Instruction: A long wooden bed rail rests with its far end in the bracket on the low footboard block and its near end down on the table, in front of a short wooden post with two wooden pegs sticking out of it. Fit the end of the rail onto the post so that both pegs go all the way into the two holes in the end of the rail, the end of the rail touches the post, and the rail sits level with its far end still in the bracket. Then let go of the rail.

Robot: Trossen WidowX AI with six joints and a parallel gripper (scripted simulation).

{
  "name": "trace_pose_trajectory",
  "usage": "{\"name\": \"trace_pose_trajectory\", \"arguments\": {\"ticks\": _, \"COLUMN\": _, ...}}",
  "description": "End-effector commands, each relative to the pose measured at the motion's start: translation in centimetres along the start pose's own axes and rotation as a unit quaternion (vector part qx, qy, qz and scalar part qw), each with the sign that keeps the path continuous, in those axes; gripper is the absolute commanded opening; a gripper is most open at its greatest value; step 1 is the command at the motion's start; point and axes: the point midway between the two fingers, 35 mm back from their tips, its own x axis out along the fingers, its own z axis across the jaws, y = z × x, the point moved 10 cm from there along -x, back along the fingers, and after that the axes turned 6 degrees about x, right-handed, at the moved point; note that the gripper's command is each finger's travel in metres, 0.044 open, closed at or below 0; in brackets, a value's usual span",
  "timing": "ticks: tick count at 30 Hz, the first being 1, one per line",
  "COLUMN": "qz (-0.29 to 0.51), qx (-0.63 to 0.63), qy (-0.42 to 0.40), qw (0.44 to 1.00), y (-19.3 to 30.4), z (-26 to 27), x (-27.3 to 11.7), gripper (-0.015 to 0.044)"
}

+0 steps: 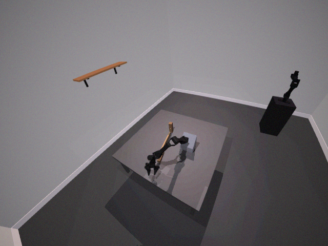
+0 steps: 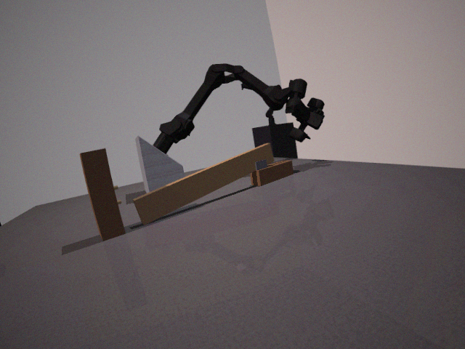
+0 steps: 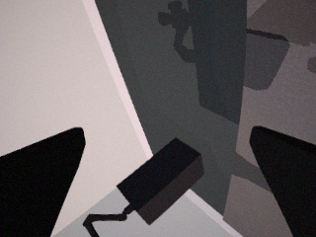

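The hand [image 1: 151, 173] [image 2: 304, 129] [image 3: 169, 136] is spread, gripping nothing, above and beyond the footboard block [image 2: 275, 172]. Below and back from it slopes the rail [image 1: 165, 141] [image 2: 206, 180], its long axis running away toward the post [image 1: 170, 127] [image 2: 102, 195], near end down on the tabletop [image 1: 196, 169] [image 2: 240, 262], short of the pegs [image 2: 119, 202].

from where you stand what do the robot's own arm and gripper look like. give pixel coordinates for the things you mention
The single matte-black arm [image 1: 163, 149] [image 2: 198, 98] has slim, angular links between bulkier, rounded joint housings. Its black two-jaw gripper [image 1: 151, 173] [image 2: 304, 133] [image 3: 169, 136] has fingers that look like dark wedges tapering to narrow, blunt tips in the wrist view. I see no cables or markings on either.
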Motion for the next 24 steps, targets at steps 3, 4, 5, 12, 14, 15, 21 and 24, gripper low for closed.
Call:
{"name": "trace_pose_trajectory", "arguments": {"ticks": 3, "qz": -0.093, "qx": -0.11, "qy": 0.048, "qw": 0.988, "y": -5.6, "z": -2.3, "x": -3.3, "gripper": 0.044}}
{"name": "trace_pose_trajectory", "arguments": {"ticks": 4, "qz": -0.11, "qx": -0.133, "qy": 0.06, "qw": 0.983, "y": -6.6, "z": -2.8, "x": -4.1, "gripper": 0.044}}
{"name": "trace_pose_trajectory", "arguments": {"ticks": 5, "qz": -0.125, "qx": -0.155, "qy": 0.073, "qw": 0.977, "y": -7.6, "z": -3.2, "x": -5.0, "gripper": 0.044}}
{"name": "trace_pose_trajectory", "arguments": {"ticks": 12, "qz": -0.201, "qx": -0.3, "qy": 0.189, "qw": 0.913, "y": -13.6, "z": -6.6, "x": -11.9, "gripper": 0.044}}
{"name": "trace_pose_trajectory", "arguments": {"ticks": 14, "qz": -0.209, "qx": -0.332, "qy": 0.221, "qw": 0.893, "y": -14.8, "z": -7.5, "x": -13.8, "gripper": 0.044}}
{"name": "trace_pose_trajectory", "arguments": {"ticks": 15, "qz": -0.212, "qx": -0.346, "qy": 0.237, "qw": 0.883, "y": -15.3, "z": -7.9, "x": -14.7, "gripper": 0.044}}
{"name": "trace_pose_trajectory", "arguments": {"ticks": 21, "qz": -0.21, "qx": -0.42, "qy": 0.332, "qw": 0.818, "y": -17.6, "z": -10.7, "x": -20.7, "gripper": 0.044}}
{"name": "trace_pose_trajectory", "arguments": {"ticks": 24, "qz": -0.196, "qx": -0.449, "qy": 0.379, "qw": 0.785, "y": -18.3, "z": -12.2, "x": -23.8, "gripper": 0.044}}
